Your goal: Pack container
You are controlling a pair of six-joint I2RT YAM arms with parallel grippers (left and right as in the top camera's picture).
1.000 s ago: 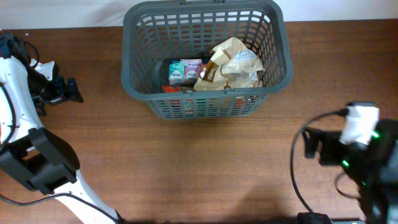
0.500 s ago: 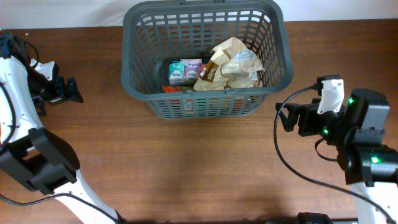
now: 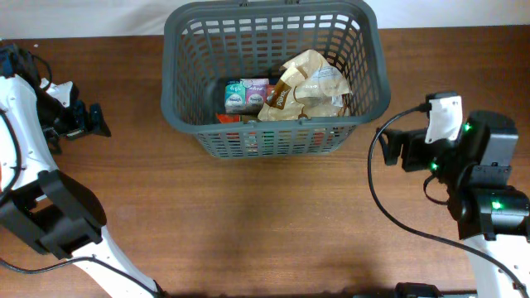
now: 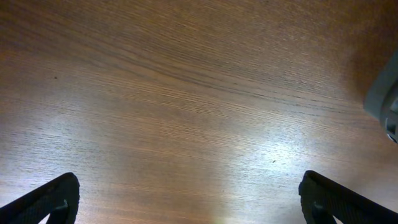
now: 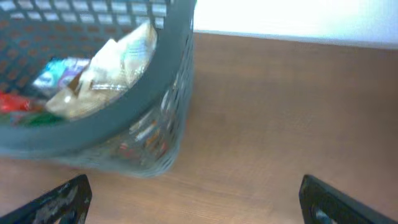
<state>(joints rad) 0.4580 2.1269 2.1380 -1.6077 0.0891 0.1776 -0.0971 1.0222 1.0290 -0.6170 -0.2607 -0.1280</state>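
Note:
The dark grey basket [image 3: 186, 66] stands at the back middle of the table. It holds a crumpled tan bag [image 3: 310, 83], small teal and pink boxes [image 3: 246, 93] and a red item. The right wrist view shows the basket's corner [image 5: 177, 93] with the same goods. My left gripper [image 3: 93, 122] is open and empty over bare wood, far left of the basket; its fingertips [image 4: 50, 199] stand wide apart. My right gripper [image 3: 393, 149] is open and empty just right of the basket's front corner, fingertips [image 5: 62, 199] wide apart.
The brown wooden table [image 3: 273, 223] spreads in front of the basket. A white wall edge [image 5: 298, 18] lies behind the table. A black cable [image 3: 381, 207] loops from the right arm over the table. A grey edge [image 4: 385, 99] shows at the right of the left wrist view.
My right arm has swung up from the lower right and towards the basket, then eased slightly right and up. The left arm and the basket's contents have not moved.

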